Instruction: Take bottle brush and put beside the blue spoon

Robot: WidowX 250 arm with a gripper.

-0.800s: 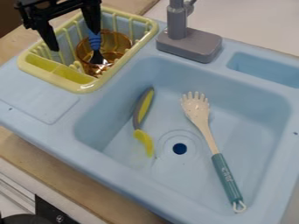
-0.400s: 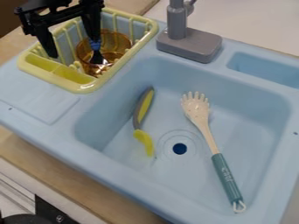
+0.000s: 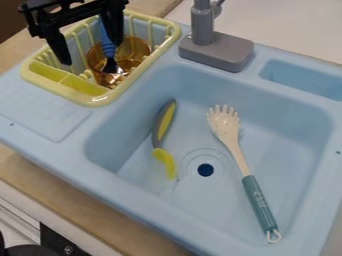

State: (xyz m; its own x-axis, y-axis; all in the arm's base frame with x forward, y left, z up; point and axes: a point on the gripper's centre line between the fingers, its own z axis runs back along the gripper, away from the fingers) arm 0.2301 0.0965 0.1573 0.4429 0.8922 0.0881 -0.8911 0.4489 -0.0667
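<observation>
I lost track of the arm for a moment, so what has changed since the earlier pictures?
The open claw has moved a little down and right in the view, over the yellow rack. Nothing was grasped or let go. The blue-handled utensil, amber cup, gray-and-yellow utensil and teal-handled server stayed put.

See amber cup (image 3: 137,48) in yel. rack (image 3: 99,101), gry faucet (image 3: 217,50) on lt. blue sink (image 3: 123,195), yel./gry utensil (image 3: 163,122) nr drain (image 3: 206,170).

Toy kitchen, with a pale blue sink (image 3: 140,177), grey faucet (image 3: 215,49) and dish rack (image 3: 97,101).
</observation>
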